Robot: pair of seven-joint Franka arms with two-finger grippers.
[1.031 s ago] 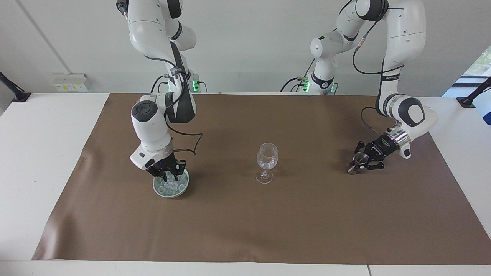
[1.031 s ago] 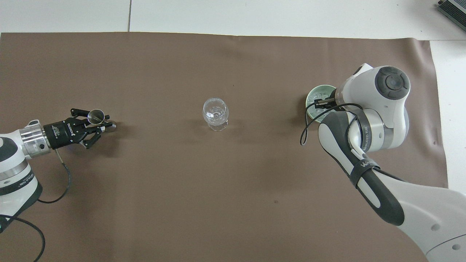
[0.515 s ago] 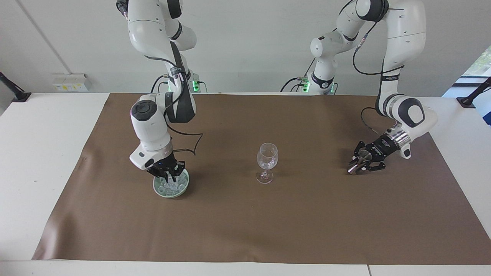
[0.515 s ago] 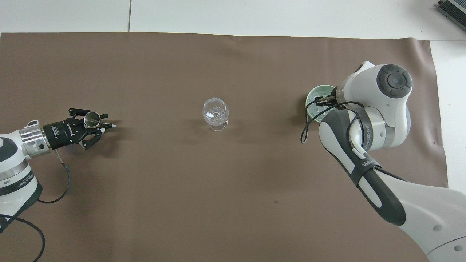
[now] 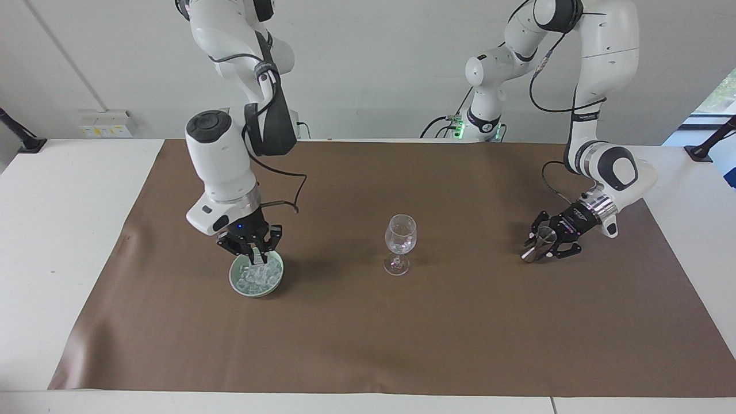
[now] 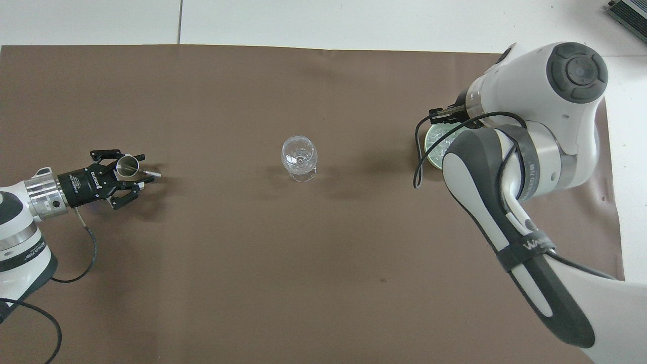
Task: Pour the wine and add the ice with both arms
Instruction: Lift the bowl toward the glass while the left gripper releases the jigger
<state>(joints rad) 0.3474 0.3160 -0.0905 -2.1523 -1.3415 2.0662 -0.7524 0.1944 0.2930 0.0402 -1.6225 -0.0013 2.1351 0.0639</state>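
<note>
ice (image 5: 257, 275): in the bowl (image 5: 276, 282), directly under the right gripper (image 5: 257, 260)
wine glass (image 5: 400, 242): mid-cloth, between the 2 grippers, well apart from each
metal cup (image 5: 539, 240): on the cloth (image 5: 368, 339), between the left gripper (image 5: 532, 251) jaws

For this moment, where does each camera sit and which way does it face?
Facing view: high across the table, facing the robots; both white arms cut off at the top, right gripper over the green bowl of ice.
Overhead view: above the robots' end, looking steeply down; forearms enter from the sides, left gripper at the small metal cup.
Shared: the clear stemmed wine glass on the brown mat.
</note>
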